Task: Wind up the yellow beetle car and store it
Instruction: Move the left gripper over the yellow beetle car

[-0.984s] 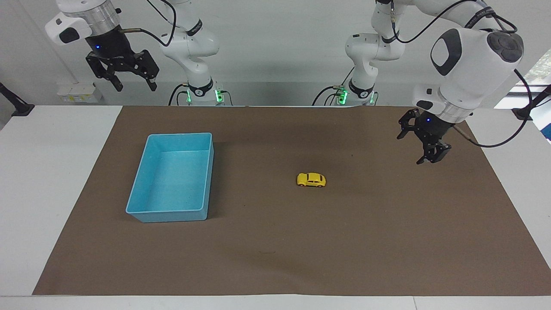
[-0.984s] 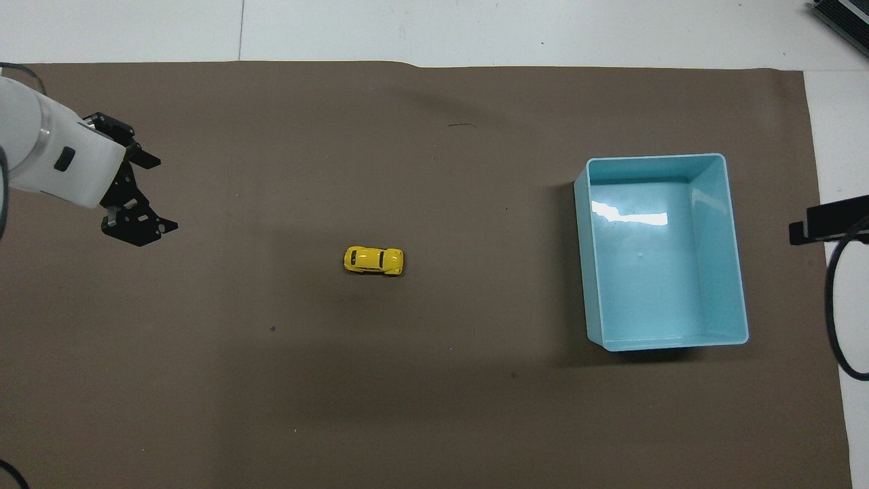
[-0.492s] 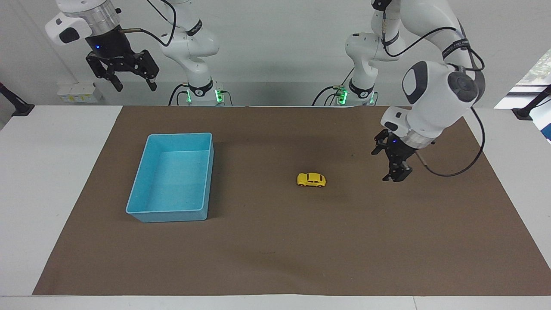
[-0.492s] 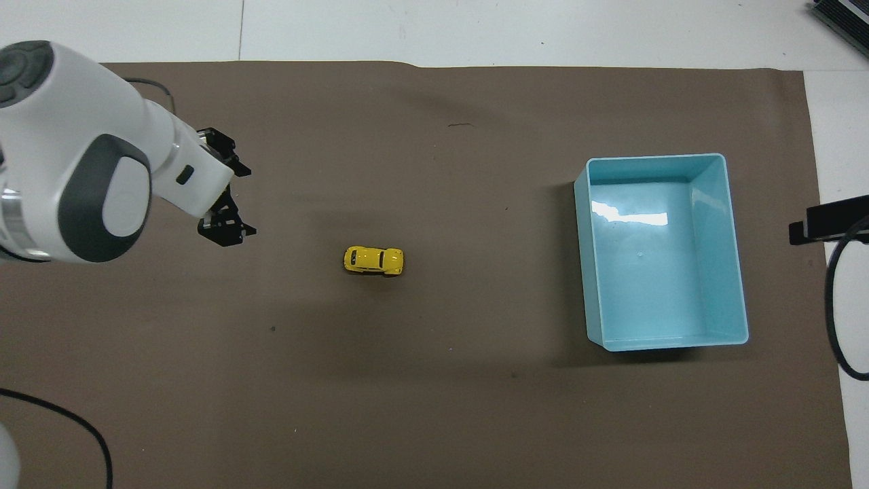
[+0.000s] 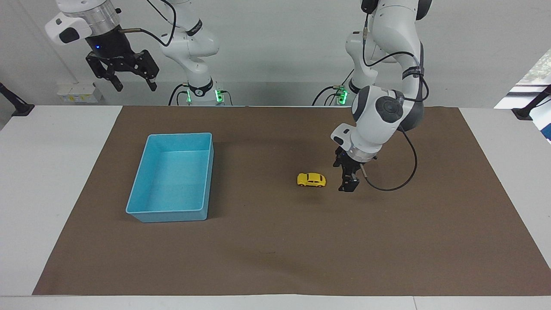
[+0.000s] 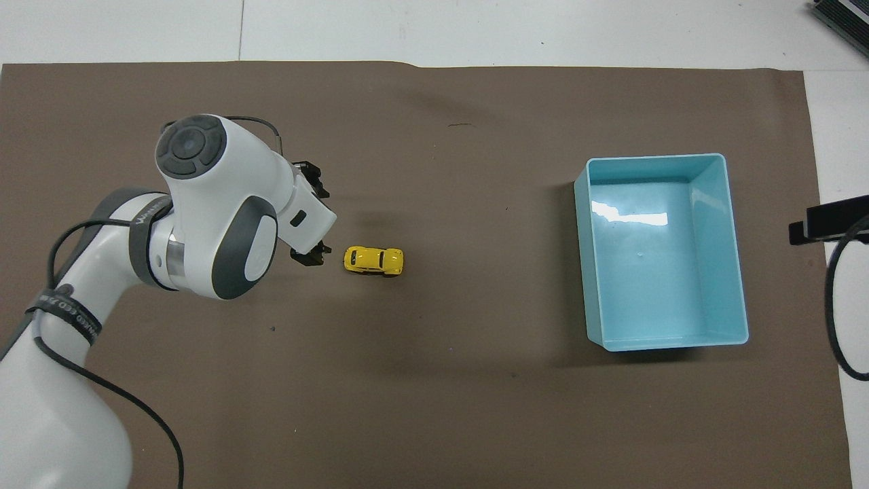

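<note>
Over the preceding second the left arm swung inward from its own end of the table, and the left gripper [image 5: 349, 183] came down low over the brown mat [image 5: 275, 241], just beside the yellow beetle car [image 5: 311, 180] but apart from it. In the overhead view the left gripper [image 6: 311, 252] stood a short gap from the car's end facing the left arm, with no contact visible. Its fingers were spread wide and carried nothing. The yellow beetle car [image 6: 373, 260] had not moved: it sat on its wheels near the middle of the mat, lengthwise along the table, well apart from the light-blue tray [image 5: 146, 211], which stood empty toward the right arm's end. The right gripper [image 5: 122, 73] waited high above the right arm's end of the table, fingers likewise spread and empty. The change indicated that the approach phase was nearly complete and that the left arm had been assigned the pickup. Neither winding nor storing had begun. The next move would probably require a short sideways shift to bring the fingers astride the small rounded body. A grip placed off-centre could push the car along on its wheels.
</note>
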`<state>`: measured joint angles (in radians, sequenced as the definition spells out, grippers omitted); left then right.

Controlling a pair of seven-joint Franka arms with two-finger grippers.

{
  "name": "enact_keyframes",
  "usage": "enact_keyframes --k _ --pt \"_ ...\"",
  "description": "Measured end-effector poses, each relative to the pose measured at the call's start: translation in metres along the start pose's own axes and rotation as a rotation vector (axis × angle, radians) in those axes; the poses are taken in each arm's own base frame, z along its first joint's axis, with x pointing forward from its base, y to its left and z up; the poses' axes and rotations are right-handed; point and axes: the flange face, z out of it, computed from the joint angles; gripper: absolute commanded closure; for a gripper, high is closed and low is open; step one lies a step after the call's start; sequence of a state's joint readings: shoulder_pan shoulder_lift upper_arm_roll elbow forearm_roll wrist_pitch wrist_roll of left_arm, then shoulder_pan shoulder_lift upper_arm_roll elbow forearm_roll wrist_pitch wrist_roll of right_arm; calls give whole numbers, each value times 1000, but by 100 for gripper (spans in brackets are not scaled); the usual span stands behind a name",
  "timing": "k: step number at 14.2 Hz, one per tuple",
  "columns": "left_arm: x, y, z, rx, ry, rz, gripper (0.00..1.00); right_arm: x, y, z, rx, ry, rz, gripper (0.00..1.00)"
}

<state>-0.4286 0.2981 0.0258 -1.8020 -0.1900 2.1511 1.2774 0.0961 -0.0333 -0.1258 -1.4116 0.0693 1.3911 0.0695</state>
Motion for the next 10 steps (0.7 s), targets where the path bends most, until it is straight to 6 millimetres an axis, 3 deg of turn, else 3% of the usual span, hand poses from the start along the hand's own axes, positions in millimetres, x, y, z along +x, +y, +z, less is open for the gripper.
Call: enact_keyframes --k 4,10 --pt "23 20 28 24 2 30 0 0 0 0 0 0 0 0" --pt "36 51 72 39 -3 -1 0 0 0 0 0 0 0 0"
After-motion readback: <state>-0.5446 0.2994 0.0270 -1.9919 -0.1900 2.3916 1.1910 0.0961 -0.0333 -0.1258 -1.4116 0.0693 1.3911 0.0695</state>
